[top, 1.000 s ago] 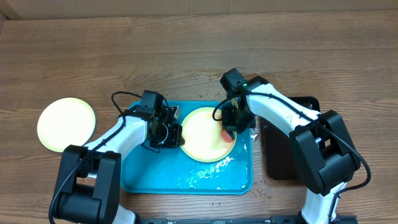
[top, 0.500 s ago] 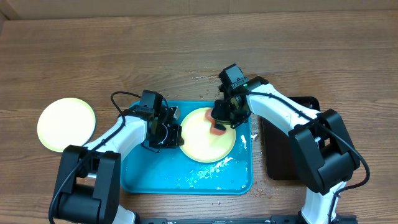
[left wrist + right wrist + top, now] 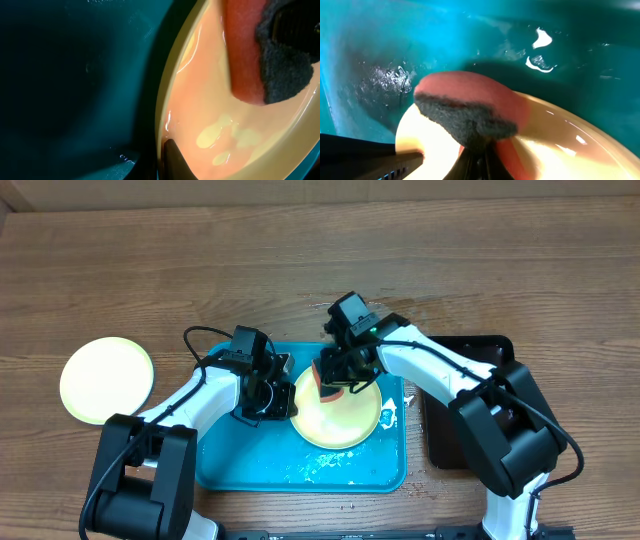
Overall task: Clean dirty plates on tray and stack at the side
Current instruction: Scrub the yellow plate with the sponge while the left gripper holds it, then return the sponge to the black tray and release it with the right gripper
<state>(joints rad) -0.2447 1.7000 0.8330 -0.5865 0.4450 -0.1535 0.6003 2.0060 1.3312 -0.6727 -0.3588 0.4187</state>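
On the tray, the left gripper pinches the rim of a wet yellow plate while the right gripper clamps a sponge against it; hard strokes could slip the slick plate free.

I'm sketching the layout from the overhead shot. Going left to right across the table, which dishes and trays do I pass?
yellow plate → blue tray → black tray
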